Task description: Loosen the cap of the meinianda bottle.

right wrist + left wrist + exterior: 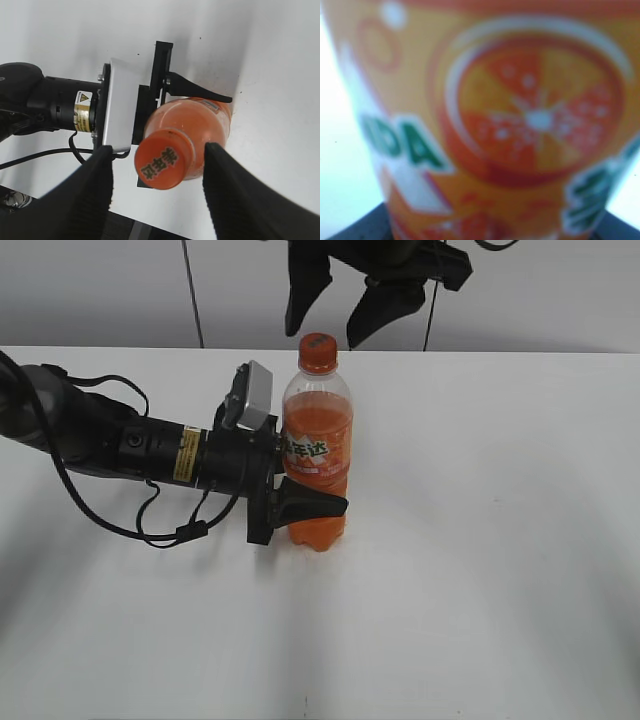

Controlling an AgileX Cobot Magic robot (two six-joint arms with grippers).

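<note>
The meinianda bottle [318, 440] stands upright on the white table, filled with orange drink, its orange cap [317, 352] on top. My left gripper [315, 487] reaches in from the left and is shut on the bottle's labelled lower body; one black finger [318, 503] crosses its front. The blurred label [520, 115] fills the left wrist view, with dark finger edges in the bottom corners. My right gripper [335, 325] hangs open just above the cap. From above, its ribbed fingers [102, 170] stand either side of the cap [162, 160] without touching it.
The white table [500, 540] spreads around the bottle. The left arm, with its cables [150, 530] and silver wrist camera [255, 390], lies low over the table to the left of the bottle. A pale wall stands behind.
</note>
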